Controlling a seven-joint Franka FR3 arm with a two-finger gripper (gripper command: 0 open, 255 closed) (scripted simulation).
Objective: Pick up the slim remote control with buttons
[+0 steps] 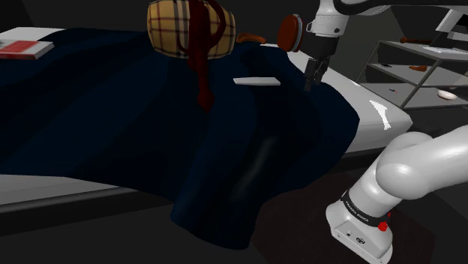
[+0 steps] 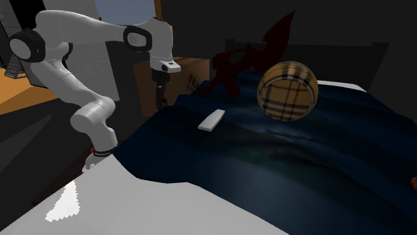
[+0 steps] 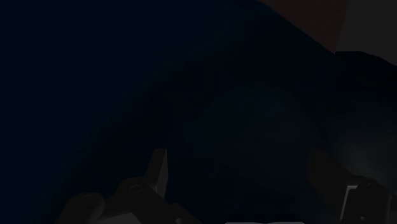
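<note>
A slim pale remote [image 1: 256, 81] lies flat on the dark blue blanket [image 1: 112, 112] of a bed. In the second exterior view the remote [image 2: 211, 121] rests near the blanket's [image 2: 301, 160] edge closest to the arm. My black gripper [image 1: 311, 76] hangs just above the blanket, a short way to the shoulder view's right of the remote, pointing down. The second exterior view puts the gripper [image 2: 160, 101] up and to the left of the remote, apart from it. Seen from the wrist, the gripper [image 3: 252, 181] is open, its fingers [image 3: 157, 167] wide apart over dark blanket with nothing between them.
A round plaid cushion [image 1: 191, 28] with a dark red blade-shaped object beside it sits behind the remote. A red book [image 1: 22, 49] lies at the far left. Shelves [image 1: 420, 67] stand beyond the bed's white edge [image 1: 379, 112]. A brown box [image 2: 194, 70] is behind the arm.
</note>
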